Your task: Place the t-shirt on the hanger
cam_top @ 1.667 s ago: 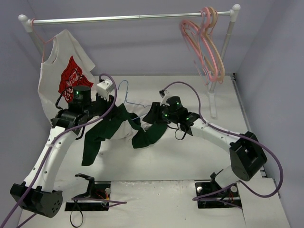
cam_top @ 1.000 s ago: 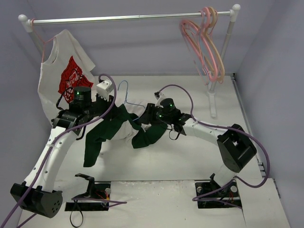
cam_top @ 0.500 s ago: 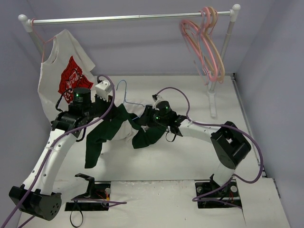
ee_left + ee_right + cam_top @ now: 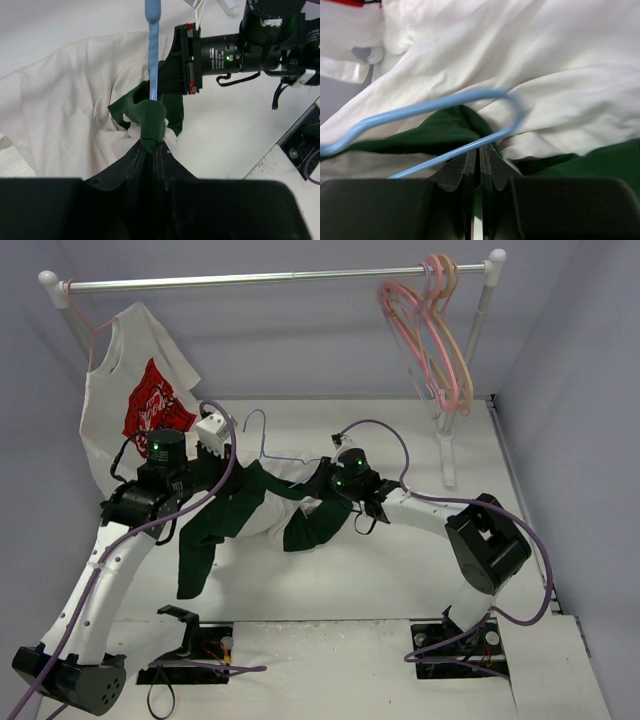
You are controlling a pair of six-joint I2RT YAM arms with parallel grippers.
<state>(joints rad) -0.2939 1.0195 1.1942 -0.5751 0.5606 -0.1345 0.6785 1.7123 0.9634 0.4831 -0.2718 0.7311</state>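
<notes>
White worktop [image 4: 400, 570] below the clothes rail [image 4: 270, 278] carries the t-shirt [image 4: 240, 510], bunched at centre with one green sleeve trailing toward the near edge. The left tool [image 4: 152, 142] pinches the green collar fabric. The light-blue hanger [image 4: 430, 106] runs its wire into that gather. The right tool [image 4: 480, 152], spread a second ago, has now pressed together on the green fabric beside the hanger's shoulder bend. With the green fabric held by both tools, the shoulder can probably be fed further inside.
</notes>
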